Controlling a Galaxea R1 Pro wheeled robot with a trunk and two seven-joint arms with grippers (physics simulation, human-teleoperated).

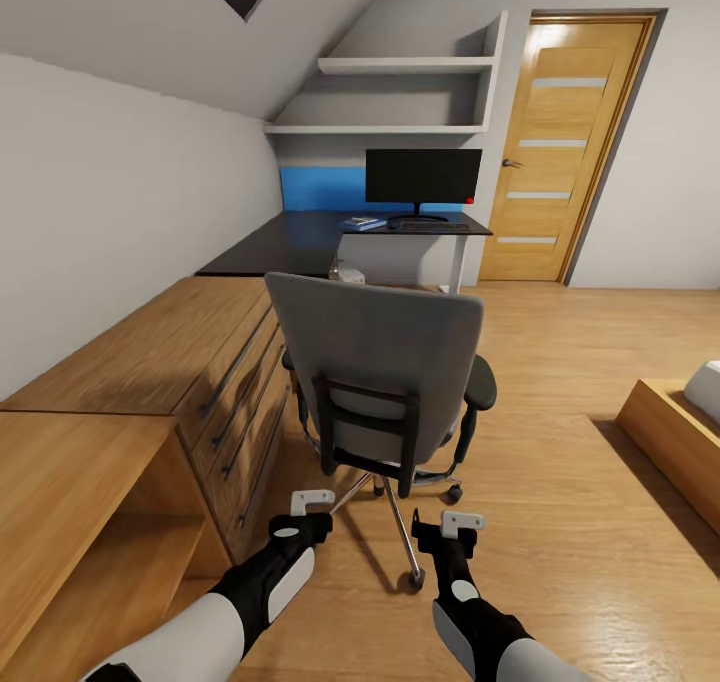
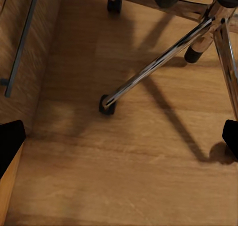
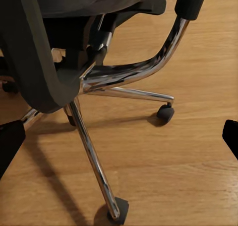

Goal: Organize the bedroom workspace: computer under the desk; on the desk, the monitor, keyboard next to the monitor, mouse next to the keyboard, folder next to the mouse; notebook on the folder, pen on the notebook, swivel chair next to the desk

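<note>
The swivel chair (image 1: 380, 362) stands in mid-floor with its grey back toward me; its seat is hidden. My left gripper (image 1: 312, 507) and right gripper (image 1: 450, 524) hover open just behind its chrome star base (image 1: 405, 542), touching nothing. The left wrist view has a chrome leg and caster (image 2: 106, 106) between open fingertips (image 2: 10, 146). The right wrist view looks under the chair's seat at the base (image 3: 124, 77). Far back, the black desk (image 1: 290, 237) carries the monitor (image 1: 423, 177), a dark keyboard shape (image 1: 432, 229) and a flat blue folder (image 1: 363, 224). The grey computer (image 1: 347, 272) peeks out beneath.
A long wooden dresser (image 1: 200, 362) lines the left wall, with a lower wooden cabinet (image 1: 70, 492) nearest me. A wooden door (image 1: 570, 152) is at the back right and a bed frame (image 1: 670, 432) at the right edge. Bare floor lies right of the chair.
</note>
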